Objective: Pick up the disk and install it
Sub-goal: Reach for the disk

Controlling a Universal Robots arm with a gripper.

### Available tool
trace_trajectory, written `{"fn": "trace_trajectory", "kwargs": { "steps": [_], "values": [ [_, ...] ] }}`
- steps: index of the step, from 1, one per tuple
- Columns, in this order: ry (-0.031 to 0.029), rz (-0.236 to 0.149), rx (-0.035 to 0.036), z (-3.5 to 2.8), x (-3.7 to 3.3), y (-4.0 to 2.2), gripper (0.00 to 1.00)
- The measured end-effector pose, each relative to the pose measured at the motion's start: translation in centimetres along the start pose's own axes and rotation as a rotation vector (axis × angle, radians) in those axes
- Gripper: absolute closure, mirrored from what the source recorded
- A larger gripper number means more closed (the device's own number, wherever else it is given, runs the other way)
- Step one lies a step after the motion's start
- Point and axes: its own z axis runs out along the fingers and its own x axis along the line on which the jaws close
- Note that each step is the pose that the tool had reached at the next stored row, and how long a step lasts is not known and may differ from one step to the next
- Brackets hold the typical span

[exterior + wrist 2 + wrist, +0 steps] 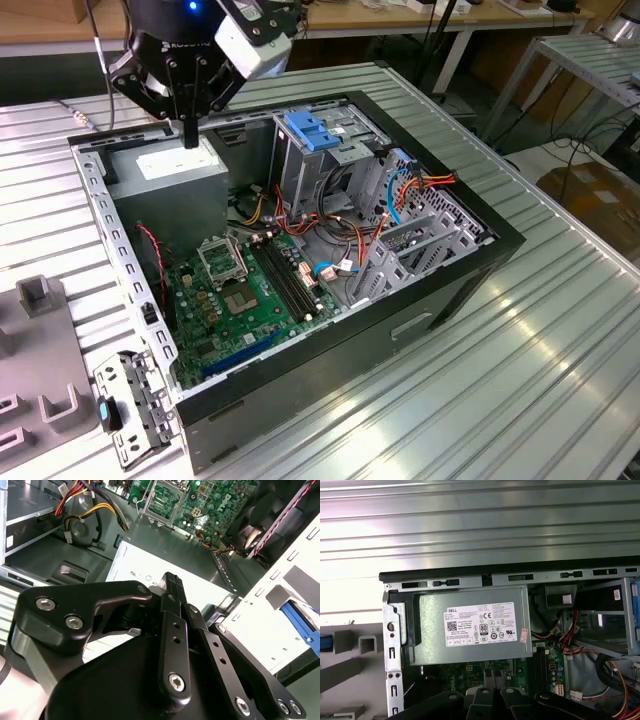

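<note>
- The gripper hung over the grey power supply, fingers pressed together, holding nothing
- Dropping there, it could strike that box or snag nearby cables

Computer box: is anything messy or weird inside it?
The computer case lies open on its side. Loose cables sprawl across the middle, over the green board, and a few blue and white ends seem plugged into nothing. Nothing looks broken or spilled.

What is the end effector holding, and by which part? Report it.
Nothing is held. The end effector is shut with nothing between its fingers, and it is poised above the power supply.
</note>
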Motion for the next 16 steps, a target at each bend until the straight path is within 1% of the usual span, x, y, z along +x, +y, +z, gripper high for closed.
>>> {"fn": "trace_trajectory", "kwargs": {
  "steps": [2, 3, 5, 9, 16],
  "values": [
    [0.0004, 0.000, 0.0001, -0.01, 0.18, -0.02, 0.89],
    [0.0007, 0.000, 0.0001, -0.01, 0.46, -0.04, 0.89],
    [0.0011, 0.000, 0.0001, -0.02, 0.71, -0.06, 0.89],
    [0.0028, 0.000, 0.0003, -0.03, 1.58, -0.12, 0.89],
    [0.0043, 0.000, 0.0004, -0.05, 2.74, -0.21, 0.89]
  ]
}}
